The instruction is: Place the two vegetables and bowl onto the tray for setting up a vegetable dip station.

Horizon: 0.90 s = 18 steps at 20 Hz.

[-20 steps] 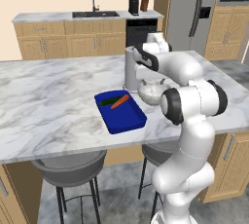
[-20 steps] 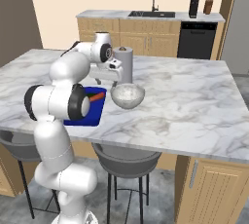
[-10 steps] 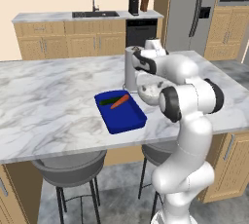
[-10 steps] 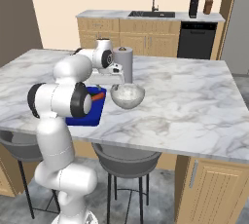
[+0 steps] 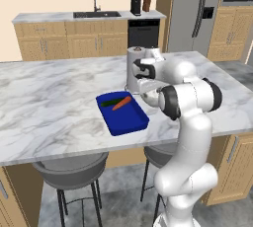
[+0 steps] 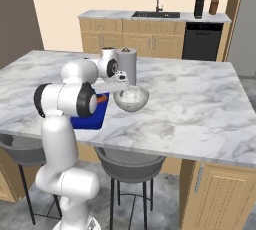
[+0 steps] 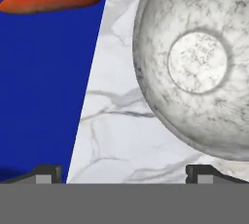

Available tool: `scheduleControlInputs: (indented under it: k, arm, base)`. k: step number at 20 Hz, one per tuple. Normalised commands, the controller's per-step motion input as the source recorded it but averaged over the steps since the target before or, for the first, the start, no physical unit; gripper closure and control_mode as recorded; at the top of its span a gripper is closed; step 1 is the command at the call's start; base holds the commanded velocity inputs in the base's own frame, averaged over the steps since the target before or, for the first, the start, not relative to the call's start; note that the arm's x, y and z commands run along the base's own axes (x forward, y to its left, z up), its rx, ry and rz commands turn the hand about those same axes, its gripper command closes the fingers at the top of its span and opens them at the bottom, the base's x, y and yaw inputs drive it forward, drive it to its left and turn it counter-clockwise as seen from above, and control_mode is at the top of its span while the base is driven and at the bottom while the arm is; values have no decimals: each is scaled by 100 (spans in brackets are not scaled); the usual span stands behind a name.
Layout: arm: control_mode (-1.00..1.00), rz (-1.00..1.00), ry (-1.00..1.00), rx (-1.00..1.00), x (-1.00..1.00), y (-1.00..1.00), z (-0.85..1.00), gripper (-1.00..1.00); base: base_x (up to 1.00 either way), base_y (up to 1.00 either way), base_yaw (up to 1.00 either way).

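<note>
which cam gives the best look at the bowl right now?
Hand view: the bowl shows from above, inside and rim clear, on the counter beside the tray. Right base view shows its side, partly behind the arm. In the left base view the arm covers most of it.

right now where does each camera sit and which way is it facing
Left base view: behind the arm to its left, looking forward and down at the deep blue rectangular tray holding the orange tapered carrot and dark green cucumber; the white arm rises lower right.
Right base view: behind to its right, facing the whitish-grey marbled bowl on the marble counter; the arm rises lower left.
Hand view: on the hand, looking down between tray and bowl; open gripper at the bottom.
All views share the tray.
</note>
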Motion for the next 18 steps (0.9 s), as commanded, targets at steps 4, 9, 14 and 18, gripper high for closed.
scheduleControlInputs:
  k: [4, 9, 14, 18]
  arm:
    - [-100, 15, 0, 0, 21, 0, -29, -100]
    - [-100, 13, 0, 0, 25, 0, -13, -100]
    - [-100, 11, -2, 0, 23, -3, -8, -100]
    - [-100, 9, -4, 0, 20, -6, -10, -100]
  base:
    - [0, 0, 0]
    - [0, 0, 0]
    - [0, 0, 0]
    - [0, 0, 0]
